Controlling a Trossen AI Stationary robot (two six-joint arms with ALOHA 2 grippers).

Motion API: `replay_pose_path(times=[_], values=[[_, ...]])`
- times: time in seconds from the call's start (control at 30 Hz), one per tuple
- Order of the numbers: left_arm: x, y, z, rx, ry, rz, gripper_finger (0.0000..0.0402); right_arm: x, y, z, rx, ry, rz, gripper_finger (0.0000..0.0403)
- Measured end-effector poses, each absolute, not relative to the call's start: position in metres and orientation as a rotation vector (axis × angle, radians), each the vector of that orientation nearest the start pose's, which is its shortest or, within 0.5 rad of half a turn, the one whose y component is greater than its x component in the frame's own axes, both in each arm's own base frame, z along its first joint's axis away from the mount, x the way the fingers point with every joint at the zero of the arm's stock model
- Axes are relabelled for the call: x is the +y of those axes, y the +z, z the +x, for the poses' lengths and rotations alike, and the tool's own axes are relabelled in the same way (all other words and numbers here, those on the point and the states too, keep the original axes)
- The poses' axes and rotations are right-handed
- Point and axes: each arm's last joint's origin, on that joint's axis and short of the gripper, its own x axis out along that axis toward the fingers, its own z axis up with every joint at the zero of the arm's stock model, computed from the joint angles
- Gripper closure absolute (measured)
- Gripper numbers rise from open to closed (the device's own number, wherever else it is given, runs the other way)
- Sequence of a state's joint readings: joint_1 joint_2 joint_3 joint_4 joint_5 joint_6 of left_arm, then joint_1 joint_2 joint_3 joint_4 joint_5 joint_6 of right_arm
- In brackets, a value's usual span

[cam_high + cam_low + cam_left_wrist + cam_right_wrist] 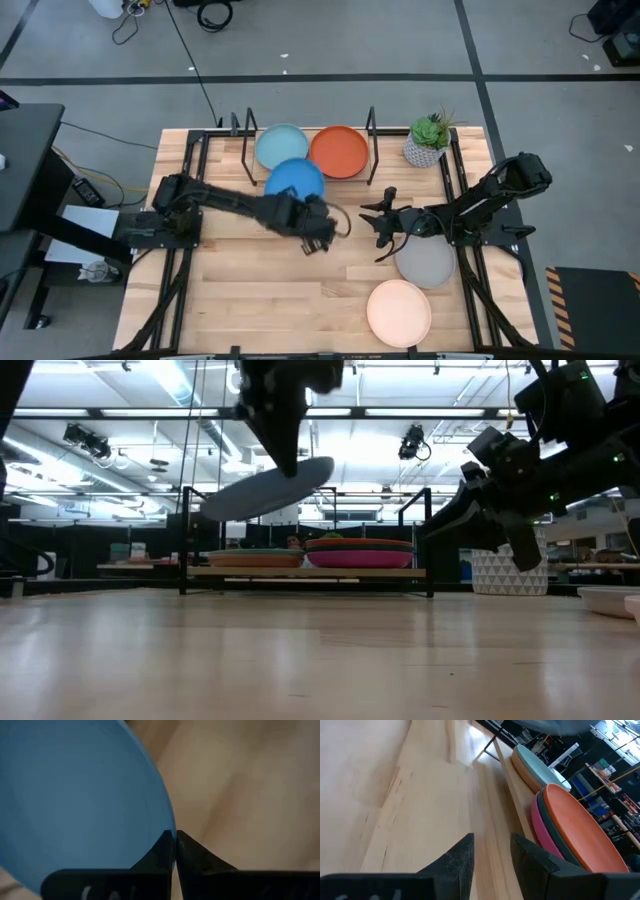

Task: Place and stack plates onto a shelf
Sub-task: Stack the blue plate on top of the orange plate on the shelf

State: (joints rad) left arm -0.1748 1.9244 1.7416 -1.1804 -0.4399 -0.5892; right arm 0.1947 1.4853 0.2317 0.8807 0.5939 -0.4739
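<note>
My left gripper [318,228] is shut on a bright blue plate [295,180], which it holds in the air just in front of the shelf [365,178]. The shelf carries two stacks. One has a light turquoise plate [281,147] on a peach plate [521,769]. The other has an orange plate [338,150] on a dark teal plate and a magenta plate [358,557]. My right gripper [372,225] is open and empty above the table, right of the blue plate. A grey plate [425,262] and a cream plate [398,310] lie flat on the table. My left gripper pinches the blue plate's rim [167,820] between its two fingers, on the side of the plate away from the shelf. The fingers [288,450] come from above, pointing down. The plate is lifted clear and tilted, its held edge higher than its free edge [215,510].
A small potted plant [430,140] stands right of the shelf's right black end frame [372,130]. The tabletop [270,300] has black rails along its left and right sides. There is bare wood at the near left and in the middle.
</note>
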Motion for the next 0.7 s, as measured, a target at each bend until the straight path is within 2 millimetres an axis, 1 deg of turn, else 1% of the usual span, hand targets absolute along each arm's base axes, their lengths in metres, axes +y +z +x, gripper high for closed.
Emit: replay_pose_path(times=[0.1, 0.2, 0.27, 0.37, 0.47, 0.6, 0.7], values=[[-0.025, 0.273, 0.382, 1.224, 0.557, -0.035, 0.0389, 0.026, 0.117, 0.213, 0.437, -0.287, -0.596, 0.0270], [0.007, 0.273, 0.381, 1.286, 0.520, -0.033, 0.0389, 0.026, 0.115, 0.212, 0.443, -0.291, -0.578, 0.0270], [0.027, 0.272, 0.381, 1.303, 0.527, -0.041, 0.0389, 0.025, 0.113, 0.209, 0.452, -0.293, -0.564, 0.0270], [0.049, 0.273, 0.380, 1.301, 0.534, -0.025, 0.0389, 0.025, 0.110, 0.206, 0.463, -0.294, -0.554, 0.0270], [0.062, 0.275, 0.384, 1.269, 0.480, 0.053, 0.0389, 0.024, 0.108, 0.203, 0.468, -0.299, -0.537, 0.0270], [0.071, 0.276, 0.397, 1.181, 0.370, 0.184, 0.0389, 0.024, 0.106, 0.201, 0.470, -0.302, -0.512, 0.0270], [0.077, 0.279, 0.403, 1.133, 0.289, 0.303, 0.0389, 0.026, 0.104, 0.198, 0.475, -0.292, -0.502, 0.0270]])
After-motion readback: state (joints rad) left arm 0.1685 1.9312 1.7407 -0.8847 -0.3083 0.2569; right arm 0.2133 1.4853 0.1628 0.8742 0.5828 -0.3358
